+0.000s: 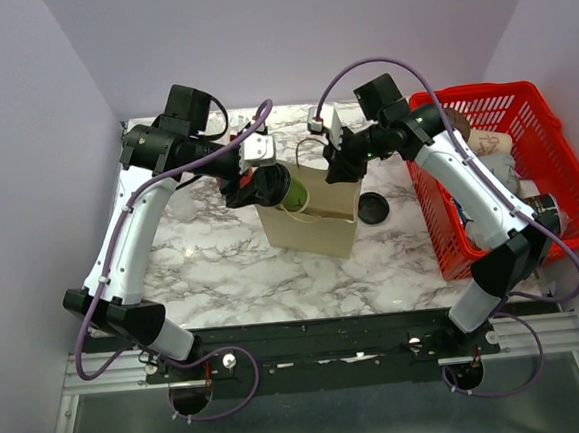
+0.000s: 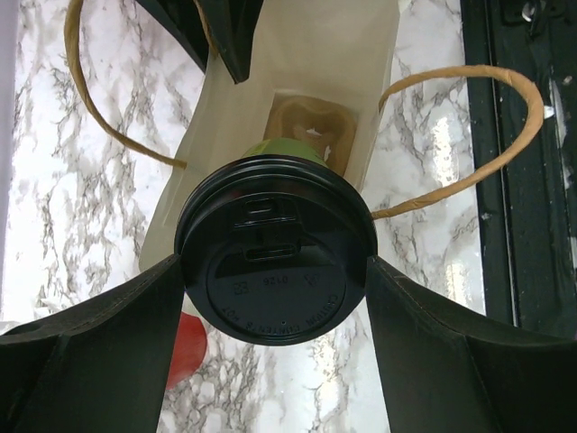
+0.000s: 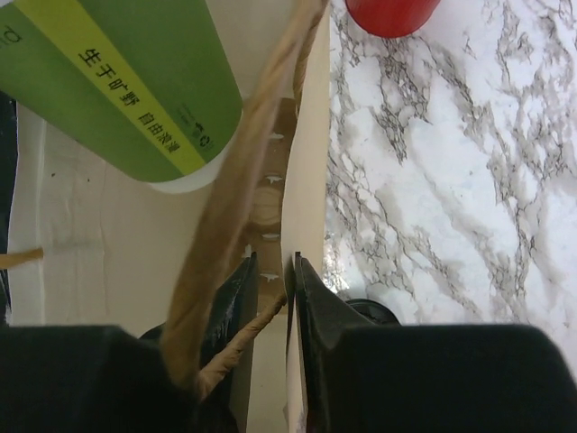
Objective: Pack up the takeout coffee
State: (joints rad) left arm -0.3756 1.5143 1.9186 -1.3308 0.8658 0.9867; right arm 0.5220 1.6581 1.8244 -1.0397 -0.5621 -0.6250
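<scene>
Now left claw [image 2: 277,280] pinches coffee cup [image 3: 126,90] at paper bag [image 1: 311,230] mouth; right claw [image 3: 275,263], slightly parted, straddles rim.

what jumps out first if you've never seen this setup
The left pincer holds the lidded green takeout coffee tilted, base first, at the open mouth of a paper bag in the middle of the marble table. The right pincer straddles the bag's wall beside a handle. A bright red basket stands at the table's right edge.
</scene>
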